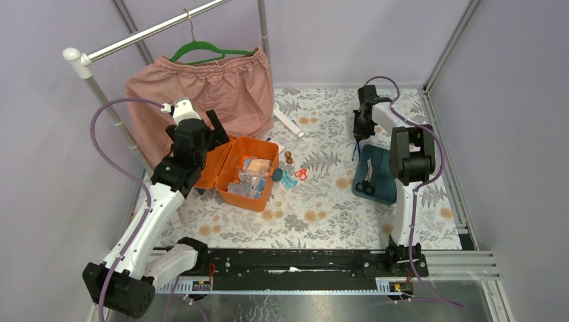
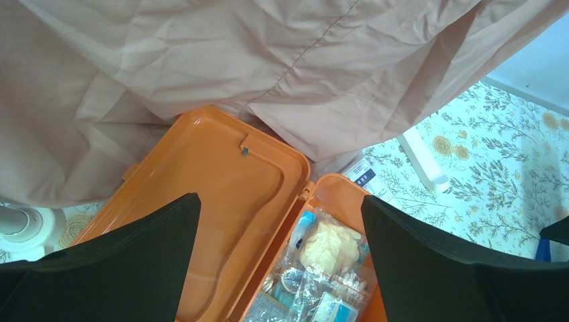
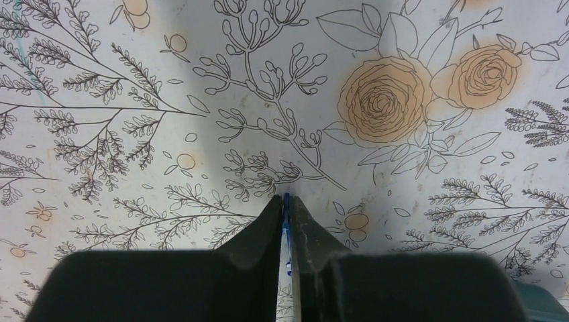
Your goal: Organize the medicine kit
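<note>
A floral-printed desk [image 1: 322, 201] fills the workspace, with a metal clothes rack [image 1: 154, 30] at its far left. From the rack hangs a pink garment [image 1: 201, 87] on a green hanger [image 1: 208, 50].

The orange box [image 1: 258, 202] of the medicine kit lies left of centre on the desk, just below the garment's hem. Its hinged lid [image 2: 208, 201] is thrown open flat to the left. The box holds clear packets and a pale cotton wad [image 2: 329, 245].

The left end effector [image 2: 280, 197] hangs above the hinge line between the lid and the box. Its fingers are spread wide and grip nothing.

The dark teal insert tray [image 1: 382, 168] sits well apart from the box, on the right side of the desk. A pair of black-handled scissors [image 1: 368, 184] lies in it.

The right end effector [image 3: 284, 201] is poised just beyond the tray's far edge, pointing down at bare desk. Its fingers are pinched almost together on a thin blue item [image 3: 286, 228], which dangles below them in the top view. What the item is cannot be made out.

A white strip [image 1: 288, 124] lies on the desk near the garment. Between the box and the tray lie small red-handled scissors [image 1: 301, 174] and a teal object [image 1: 287, 180] beside them. Tiny brown bottles [image 1: 289, 158] stand a little farther back.
</note>
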Available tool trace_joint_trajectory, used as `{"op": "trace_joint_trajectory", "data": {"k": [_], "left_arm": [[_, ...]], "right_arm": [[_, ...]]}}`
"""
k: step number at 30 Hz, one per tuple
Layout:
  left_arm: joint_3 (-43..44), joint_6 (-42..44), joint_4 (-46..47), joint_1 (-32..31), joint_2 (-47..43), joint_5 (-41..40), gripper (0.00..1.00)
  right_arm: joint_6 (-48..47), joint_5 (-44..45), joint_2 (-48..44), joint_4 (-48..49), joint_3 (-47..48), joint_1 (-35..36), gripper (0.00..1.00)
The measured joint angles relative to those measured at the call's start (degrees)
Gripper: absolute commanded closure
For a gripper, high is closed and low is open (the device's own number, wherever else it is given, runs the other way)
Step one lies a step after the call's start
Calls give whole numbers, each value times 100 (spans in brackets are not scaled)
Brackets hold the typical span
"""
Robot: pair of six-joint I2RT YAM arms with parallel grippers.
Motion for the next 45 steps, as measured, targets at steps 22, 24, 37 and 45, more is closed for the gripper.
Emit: {"op": "trace_joint_trajectory", "data": {"k": [22, 24, 37, 45], "left_arm": [[0, 0, 0, -7, 0, -2, 1], [0, 0, 0, -22, 0, -2, 1], [0, 2, 0, -74, 0, -7, 1], [0, 2, 0, -74, 0, -7, 1]], "right_arm": [[719, -584, -1670, 81, -1078, -103, 100], [774, -573, -2133, 107, -1425, -219, 100], [791, 0, -2610, 96, -2544, -481, 100], [800, 31, -2258, 339, -2643, -481, 97]]}}
